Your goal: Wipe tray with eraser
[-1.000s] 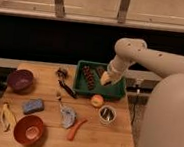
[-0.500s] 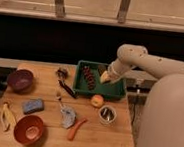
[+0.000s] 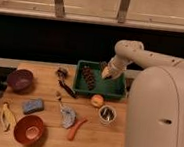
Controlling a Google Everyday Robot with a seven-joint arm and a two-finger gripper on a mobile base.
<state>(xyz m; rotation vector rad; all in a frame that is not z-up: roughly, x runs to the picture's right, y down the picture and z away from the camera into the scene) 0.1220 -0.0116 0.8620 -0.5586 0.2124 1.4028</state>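
Observation:
The green tray (image 3: 114,92) sits at the back right of the wooden table. My gripper (image 3: 105,72) reaches down from the white arm (image 3: 138,52) into the tray's right half, near its far wall. A dark elongated object (image 3: 89,77) lies in the tray's left half, left of the gripper. I cannot make out a black flat eraser; it may be hidden at the gripper's tip.
A purple bowl (image 3: 20,79), a blue block (image 3: 33,106), a banana (image 3: 5,117) and a red bowl (image 3: 28,129) are on the left. A black-handled tool (image 3: 66,84), a grey object (image 3: 68,117), an orange stick (image 3: 75,129), an orange fruit (image 3: 97,100) and a metal cup (image 3: 107,114) lie mid-table. My white body (image 3: 160,116) fills the right.
My gripper has shifted slightly left and toward the far side inside the tray. The other things have not moved.

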